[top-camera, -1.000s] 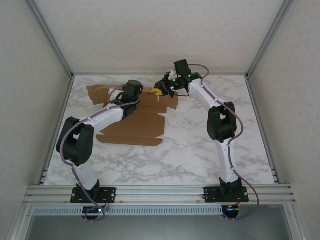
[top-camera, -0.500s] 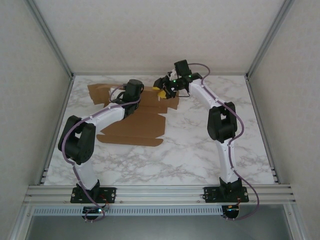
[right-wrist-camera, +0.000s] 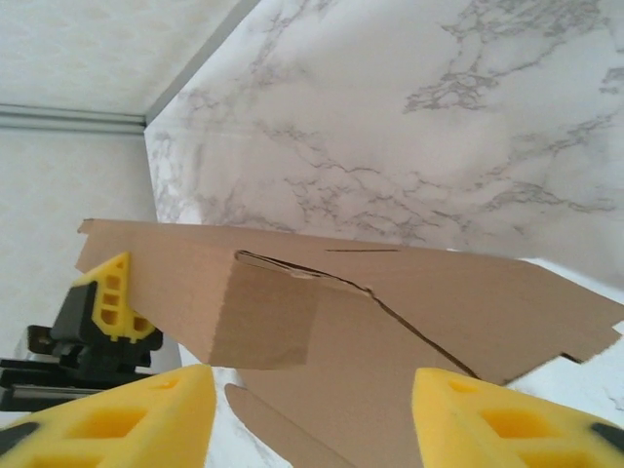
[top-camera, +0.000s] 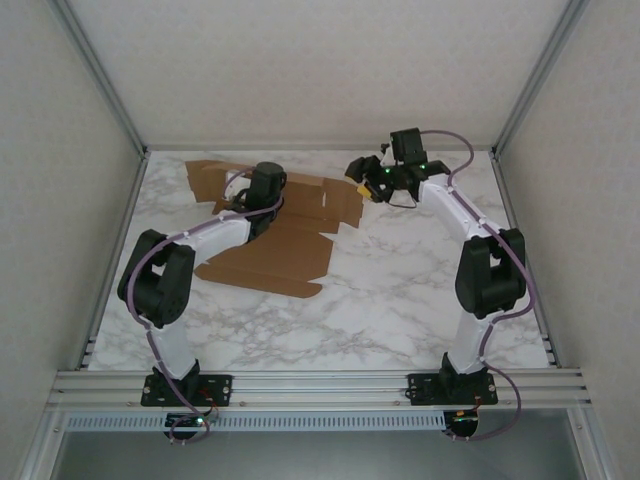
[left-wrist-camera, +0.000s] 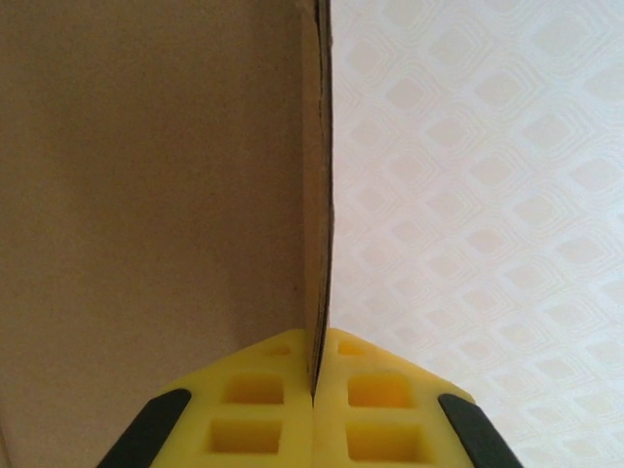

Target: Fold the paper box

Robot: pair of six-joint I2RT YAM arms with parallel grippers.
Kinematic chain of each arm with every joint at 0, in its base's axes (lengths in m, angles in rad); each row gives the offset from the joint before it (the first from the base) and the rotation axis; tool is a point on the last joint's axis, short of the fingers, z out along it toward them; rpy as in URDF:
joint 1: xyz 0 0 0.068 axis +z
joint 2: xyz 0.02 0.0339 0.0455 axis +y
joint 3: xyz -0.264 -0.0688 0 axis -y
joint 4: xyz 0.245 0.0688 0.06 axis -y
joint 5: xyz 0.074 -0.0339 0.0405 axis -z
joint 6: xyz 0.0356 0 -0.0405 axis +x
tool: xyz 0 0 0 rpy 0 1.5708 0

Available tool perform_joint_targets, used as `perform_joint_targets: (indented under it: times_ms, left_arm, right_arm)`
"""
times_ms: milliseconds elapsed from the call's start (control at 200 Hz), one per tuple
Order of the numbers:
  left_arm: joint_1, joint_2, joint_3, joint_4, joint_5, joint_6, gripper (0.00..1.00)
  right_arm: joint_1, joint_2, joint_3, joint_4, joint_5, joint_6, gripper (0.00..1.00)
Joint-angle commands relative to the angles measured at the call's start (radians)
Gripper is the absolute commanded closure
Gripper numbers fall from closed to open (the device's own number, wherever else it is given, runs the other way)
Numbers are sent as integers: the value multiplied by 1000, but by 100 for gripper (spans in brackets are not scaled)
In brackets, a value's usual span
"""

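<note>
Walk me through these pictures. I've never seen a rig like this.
Two white robot arms are bolted at the near edge of a marble table: the left arm and the right arm. The overhead picture comes from a fixed camera above and behind them. The other two pictures come from a small camera on each wrist, looking out along that arm's yellow fingers. One thing lies on the table: a flat brown cardboard sheet, which is the unfolded box. The left fingers are shut on an edge of it, and that part stands raised off the table. The right fingers are open and hold nothing, with the box in front of them.
</note>
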Motion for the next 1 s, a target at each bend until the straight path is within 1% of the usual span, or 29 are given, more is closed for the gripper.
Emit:
perform_joint_targets:
  times_ms: [0, 75, 195, 255, 345, 471, 581, 741, 866, 936, 996]
  left_arm:
    - [11, 37, -43, 77, 19, 70, 100]
    - [19, 50, -47, 121, 37, 77, 100]
    - [33, 74, -31, 91, 44, 60, 100]
    - [37, 74, -25, 54, 26, 48, 100]
    - [37, 66, -23, 37, 12, 41, 100]
    - [35, 53, -18, -1, -3, 24, 100]
    - [34, 35, -40, -12, -11, -8, 100]
    - [35, 25, -58, -20, -23, -30, 100]
    - [35, 37, -24, -62, -47, -37, 100]
    - [36, 56, -3, -54, -57, -23, 100]
    - [42, 73, 16, -49, -54, -14, 100]
  right_arm:
    - [27, -44, -88, 12, 16, 7, 51]
    - [64, -55, -128, -14, 53, -19, 60]
    - [149, -31, -152, -80, 177, -90, 64]
    - [165, 4, -145, -93, 201, -103, 66]
    - [168, 75, -89, -127, 249, -137, 68]
    - [160, 192, 60, -208, 329, -210, 70]
    - [135, 286, 161, -214, 308, -238, 70]
    - [106, 379, 288, -193, 250, -267, 71]
    - [104, 429, 373, -198, 187, -286, 70]
    - [104, 430, 377, -205, 166, -275, 70]
    - [108, 403, 334, -185, 148, -263, 68]
